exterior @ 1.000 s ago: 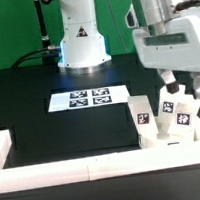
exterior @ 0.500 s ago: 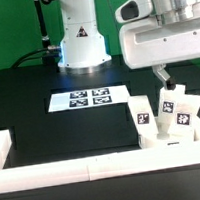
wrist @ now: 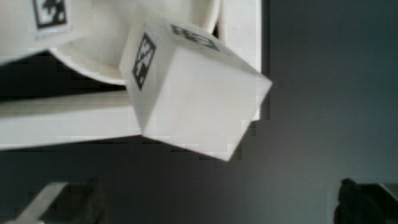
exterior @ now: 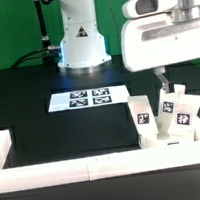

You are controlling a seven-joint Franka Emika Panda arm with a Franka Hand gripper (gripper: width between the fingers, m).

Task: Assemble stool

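We saw matte black table (exterior: 50, 124), white border rails (exterior: 56, 171) along edge, green wall behind. Flat marker board (exterior: 88, 97) mid-table. Chunky white tagged legs (exterior: 169, 118) at exterior view's right corner. Gripper (exterior: 162, 81) above them, fully spread, empty.

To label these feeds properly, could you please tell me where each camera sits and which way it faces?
Exterior view: off the arm, facing the robot base across the table; arm and gripper show above the legs.
Wrist view: on the wrist, looking down at a leg; dark fingers at the frame edge.
Shared: the legs.
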